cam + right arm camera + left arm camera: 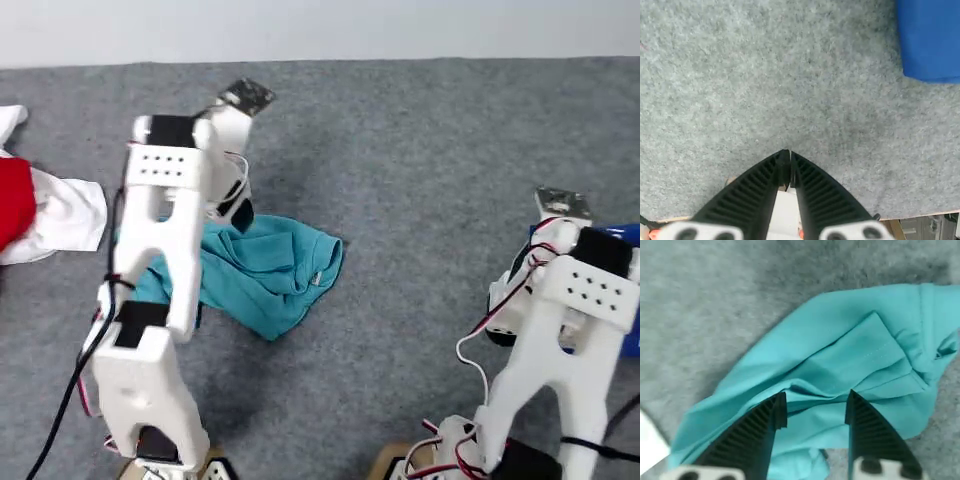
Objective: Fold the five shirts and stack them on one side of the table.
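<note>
A crumpled teal shirt (pixel 268 268) lies on the grey felt table left of centre. My left gripper (pixel 816 401) hovers open just above it, its black fingers (pixel 765 426) straddling a fold of the teal shirt (pixel 850 360). The left arm (pixel 160 250) covers the shirt's left part in the high view. My right gripper (pixel 787 159) is shut with nothing in it, over bare felt near the table's front edge. A blue shirt (pixel 930 37) lies beside it, seen as a blue strip (pixel 628 290) at the right edge.
A red shirt (pixel 14 198) and a white shirt (pixel 68 214) lie together at the far left edge. The right arm (pixel 560 330) stands at the front right. Open grey felt (pixel 430 170) spreads between the arms and toward the back.
</note>
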Robot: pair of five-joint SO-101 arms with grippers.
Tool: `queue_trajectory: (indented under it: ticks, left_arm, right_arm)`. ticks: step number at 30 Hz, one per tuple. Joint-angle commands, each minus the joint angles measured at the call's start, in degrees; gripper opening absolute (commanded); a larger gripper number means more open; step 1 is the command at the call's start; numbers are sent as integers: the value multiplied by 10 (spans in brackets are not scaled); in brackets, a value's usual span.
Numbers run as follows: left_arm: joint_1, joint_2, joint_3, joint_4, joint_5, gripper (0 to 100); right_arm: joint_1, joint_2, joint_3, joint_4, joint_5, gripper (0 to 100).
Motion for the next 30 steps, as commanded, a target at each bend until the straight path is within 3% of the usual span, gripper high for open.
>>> queue_trajectory:
  ticks: [1,11,22,25,30]
  left_arm:
    - [-7,42,-31,-3,4,191]
    - [-21,121,-140,49,3,0]
    - [18,82,-202,50,5,2]
    - [6,67,-160,50,5,24]
    - [-32,61,-80,48,1,206]
  right_arm:
    - [20,-25,-5,22,4,15]
    - [62,-25,-5,22,4,15]
    - [63,-25,-5,22,4,15]
    - [63,-25,-5,22,4,15]
    - [63,-25,-5,22,4,15]
